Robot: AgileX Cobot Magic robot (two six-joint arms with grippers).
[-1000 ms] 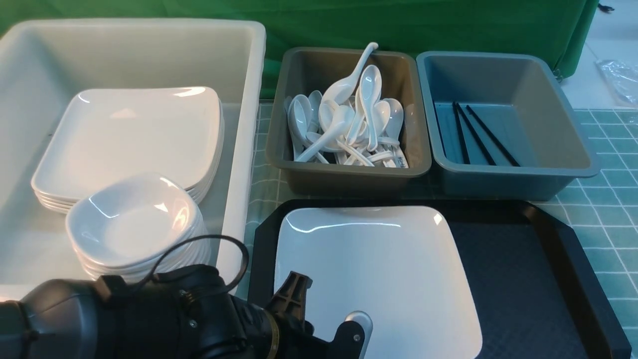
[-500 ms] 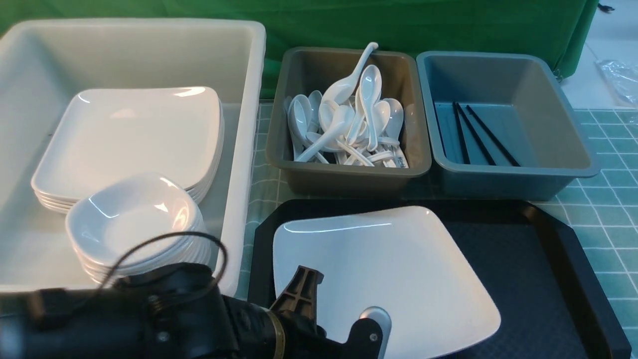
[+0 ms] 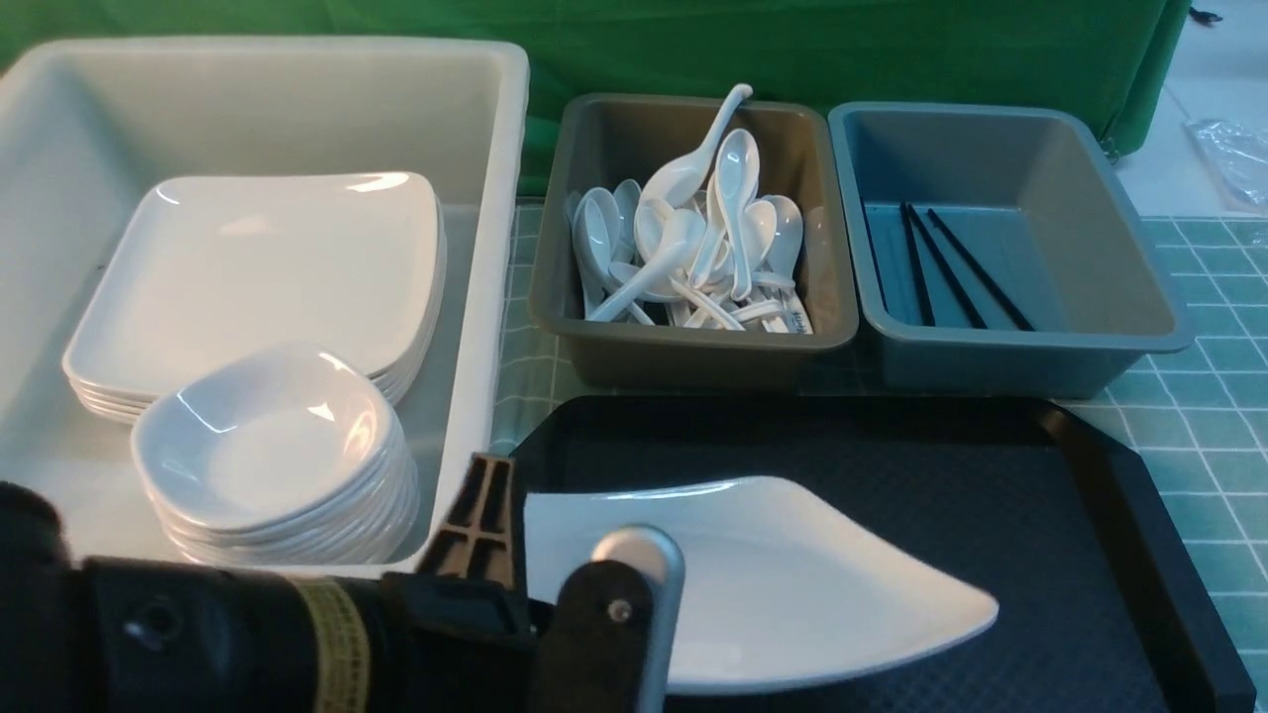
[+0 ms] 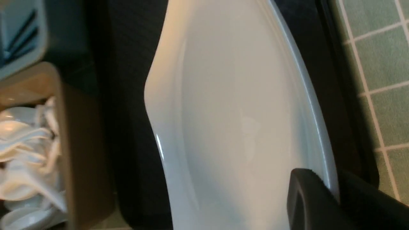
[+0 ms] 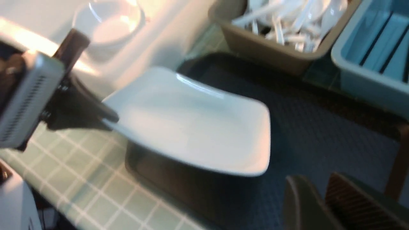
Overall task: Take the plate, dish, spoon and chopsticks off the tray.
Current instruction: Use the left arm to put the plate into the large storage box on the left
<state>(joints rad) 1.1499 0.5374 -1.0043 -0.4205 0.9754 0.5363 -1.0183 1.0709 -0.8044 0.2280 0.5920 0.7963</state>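
My left gripper (image 3: 540, 594) is shut on the near left rim of the large white square plate (image 3: 792, 574) and holds it tilted above the black tray (image 3: 1040, 475). In the left wrist view the black fingers (image 4: 306, 198) pinch the plate's (image 4: 239, 111) rim. The right wrist view shows the plate (image 5: 191, 124) raised off the tray (image 5: 319, 134), and my right gripper (image 5: 314, 183) shut and empty over the tray floor. A stack of small dishes (image 3: 267, 436), the spoons (image 3: 693, 238) and the black chopsticks (image 3: 951, 267) lie in tubs, off the tray.
A white tub (image 3: 485, 248) at the left holds a stack of square plates (image 3: 258, 267) and the dishes. A brown tub (image 3: 693, 347) and a blue-grey tub (image 3: 1020, 356) stand behind the tray. Green tiled cloth covers the table.
The plate has risen off the tray floor and tipped, its far edge swinging toward me. My left gripper has moved up with it.
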